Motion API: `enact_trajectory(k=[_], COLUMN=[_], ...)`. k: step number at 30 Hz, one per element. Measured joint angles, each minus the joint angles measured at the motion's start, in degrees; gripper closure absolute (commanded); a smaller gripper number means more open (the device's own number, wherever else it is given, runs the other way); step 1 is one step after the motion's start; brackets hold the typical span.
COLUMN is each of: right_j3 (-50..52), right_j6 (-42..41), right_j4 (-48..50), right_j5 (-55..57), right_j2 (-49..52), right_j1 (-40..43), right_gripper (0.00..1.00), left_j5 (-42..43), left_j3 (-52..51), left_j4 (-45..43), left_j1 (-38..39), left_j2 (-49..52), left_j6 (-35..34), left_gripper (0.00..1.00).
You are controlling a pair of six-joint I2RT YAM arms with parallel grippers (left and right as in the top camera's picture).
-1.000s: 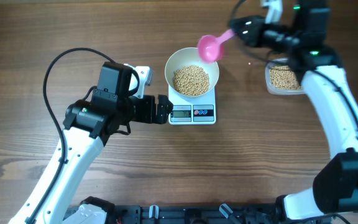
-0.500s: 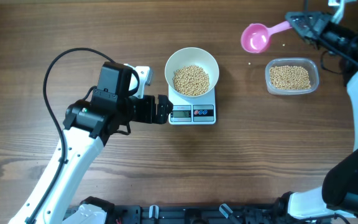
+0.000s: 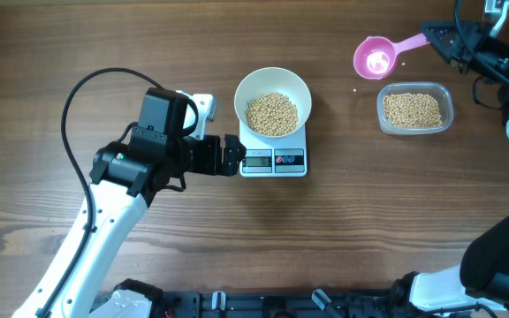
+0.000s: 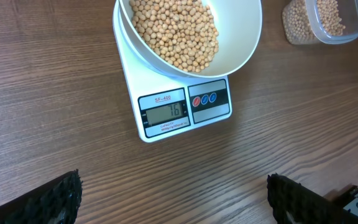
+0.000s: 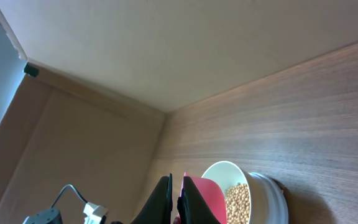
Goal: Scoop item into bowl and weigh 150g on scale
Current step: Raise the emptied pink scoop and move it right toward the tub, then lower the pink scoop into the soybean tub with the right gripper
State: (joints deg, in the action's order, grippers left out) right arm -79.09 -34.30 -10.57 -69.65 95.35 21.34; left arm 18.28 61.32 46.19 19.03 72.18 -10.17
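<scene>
The white bowl point(image 3: 273, 88) sits on the scale point(image 3: 273, 162), part-filled with tan beans point(image 3: 271, 113). Left of the scale and level with its display, my left gripper point(image 3: 233, 155) stands open around nothing. In the left wrist view the bowl point(image 4: 244, 43), the beans point(image 4: 176, 31) and the scale point(image 4: 166, 115) lie ahead of the open left gripper point(image 4: 173, 202). My right gripper point(image 3: 437, 37) is shut on the handle of a pink scoop point(image 3: 376, 58), which looks empty and hangs up-left of the clear tub point(image 3: 415, 109). The right wrist view shows the right gripper point(image 5: 176, 202), the scoop point(image 5: 207, 199) and the bowl point(image 5: 229, 171).
The clear tub holds more beans point(image 3: 412, 109) and stands at the right of the table; it also appears as the tub point(image 4: 328, 22) in the left wrist view. A lone bean point(image 3: 354, 89) lies on the wood between bowl and tub. A black cable point(image 3: 87, 88) loops over the left arm.
My right arm has carried the pink scoop from over the bowl's far rim to the right, ending beside the tub. The left arm, bowl and scale have not moved.
</scene>
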Motion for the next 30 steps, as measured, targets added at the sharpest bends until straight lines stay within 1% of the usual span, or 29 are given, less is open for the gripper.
enact_trajectory(k=[5, 15, 23, 26, 30], right_j3=[0.0, 0.0, 0.0, 0.0, 0.0], right_j6=[0.31, 8.96, 11.39, 15.02, 23.91], right_j4=[-0.07, -1.18, -1.33, -3.34, -10.78], right_j5=[0.24, 0.7, 3.26, 4.09, 7.45], right_j2=[0.0, 0.0, 0.0, 0.0, 0.0], right_j1=[0.15, 0.74, 6.51, 8.31, 8.52], right_gripper=[0.96, 0.96, 0.96, 0.96, 0.96], left_j5=[0.0, 0.0, 0.0, 0.0, -0.02], left_j3=[0.0, 0.0, 0.0, 0.0, 0.0], left_j4=[0.0, 0.0, 0.0, 0.0, -0.02], left_j1=[0.0, 0.0, 0.0, 0.0, 0.0], left_j2=[0.0, 0.0, 0.0, 0.0, 0.0], left_j6=[0.0, 0.0, 0.0, 0.0, 0.0], left_gripper=[0.0, 0.0, 0.0, 0.0, 0.0])
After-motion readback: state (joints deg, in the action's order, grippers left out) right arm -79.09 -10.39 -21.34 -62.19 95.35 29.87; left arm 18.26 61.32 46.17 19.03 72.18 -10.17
